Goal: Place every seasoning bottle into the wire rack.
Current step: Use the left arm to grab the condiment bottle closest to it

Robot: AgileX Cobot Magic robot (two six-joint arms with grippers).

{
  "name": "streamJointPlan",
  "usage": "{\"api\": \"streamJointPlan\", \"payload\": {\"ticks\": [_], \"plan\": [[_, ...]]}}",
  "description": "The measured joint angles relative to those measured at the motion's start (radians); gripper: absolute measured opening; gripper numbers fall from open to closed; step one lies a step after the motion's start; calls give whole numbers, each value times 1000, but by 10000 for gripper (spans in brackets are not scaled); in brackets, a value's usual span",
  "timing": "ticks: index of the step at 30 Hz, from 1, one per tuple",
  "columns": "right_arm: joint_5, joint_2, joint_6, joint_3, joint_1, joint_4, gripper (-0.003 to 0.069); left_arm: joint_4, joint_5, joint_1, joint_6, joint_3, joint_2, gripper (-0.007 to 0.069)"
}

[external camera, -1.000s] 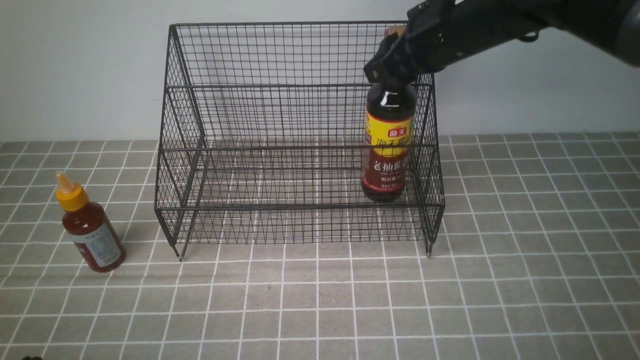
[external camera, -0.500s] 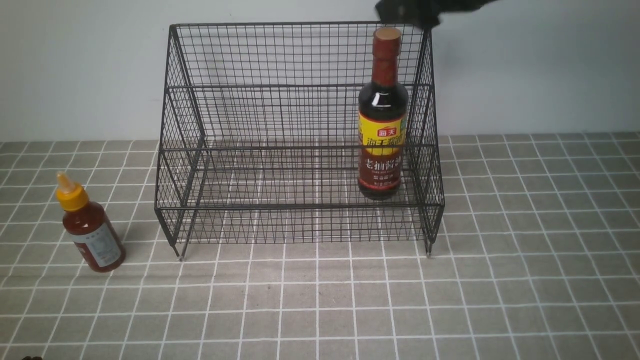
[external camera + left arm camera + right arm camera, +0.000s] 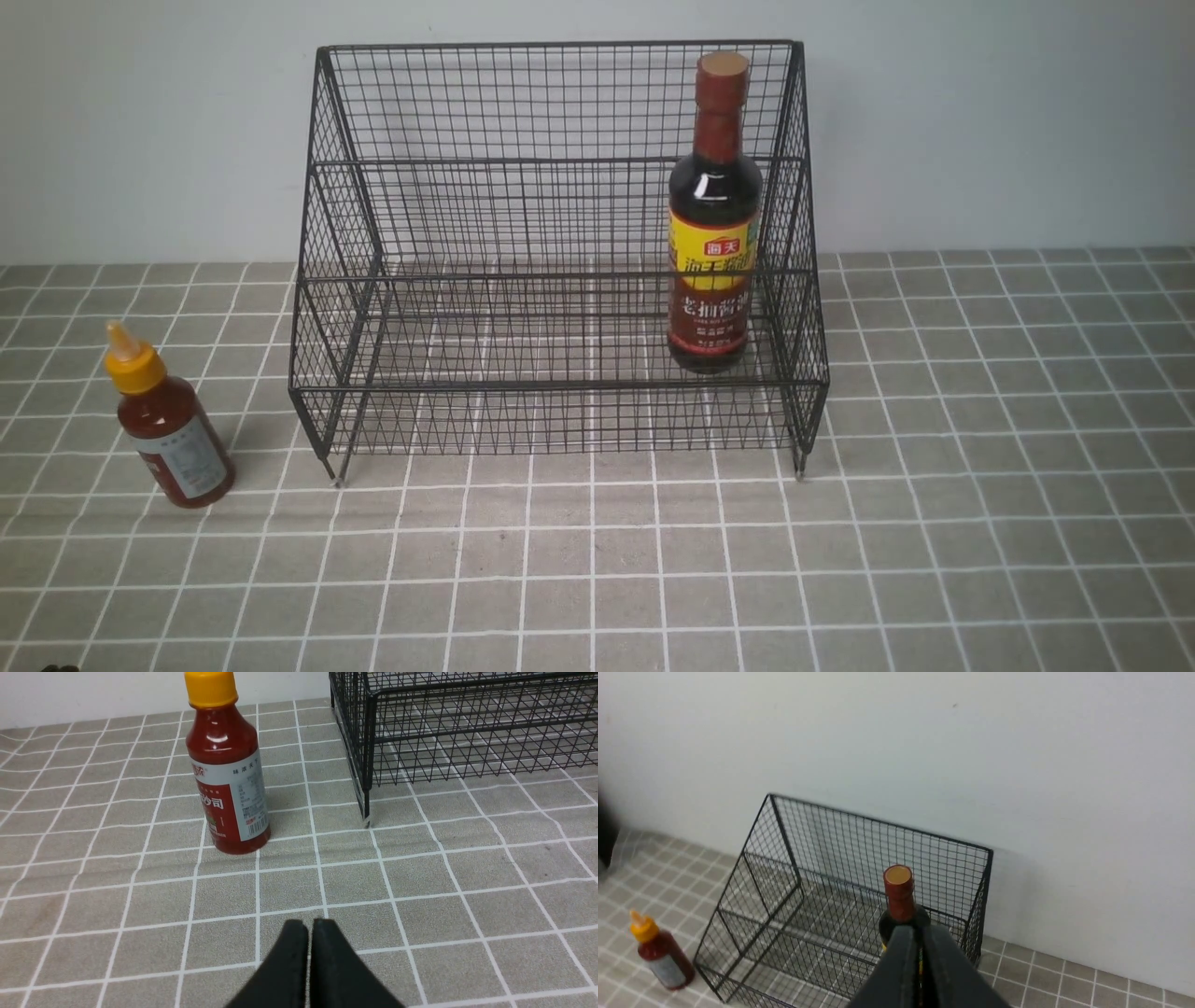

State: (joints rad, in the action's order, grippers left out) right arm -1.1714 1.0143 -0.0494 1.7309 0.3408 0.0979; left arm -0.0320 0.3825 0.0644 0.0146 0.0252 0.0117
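Touching nothing — left gripper (image 3: pixel 308 922) and right gripper (image 3: pixel 920 928) fully closed.

Both pairs of jaws seemingly closed.

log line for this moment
soy-sauce bottle: upright in wire rack, right end | red-sauce bottle: on table left of rack | left claw: shut, empty | right claw: shut, empty

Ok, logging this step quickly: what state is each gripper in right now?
Left gripper: closed, holding nothing.
Right gripper: closed, holding nothing.
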Motion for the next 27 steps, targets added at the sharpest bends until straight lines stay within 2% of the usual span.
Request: {"api": "streamJointPlan", "payload": {"ticks": [5, 12, 18, 27], "plan": [[215, -277, -63, -320, 0, -26, -12, 0, 0, 0, 0, 0, 0, -7], [535, -575, -70, -814, 0, 1, -12, 0, 0, 0, 0, 0, 0, -7], [584, -680, -70, -1039, 0, 25, -13, 0, 0, 0, 0, 0, 0, -7], [718, -746, -70, -1344, -13, -108, -14, 0, 0, 0, 0, 0, 0, -7]]}}
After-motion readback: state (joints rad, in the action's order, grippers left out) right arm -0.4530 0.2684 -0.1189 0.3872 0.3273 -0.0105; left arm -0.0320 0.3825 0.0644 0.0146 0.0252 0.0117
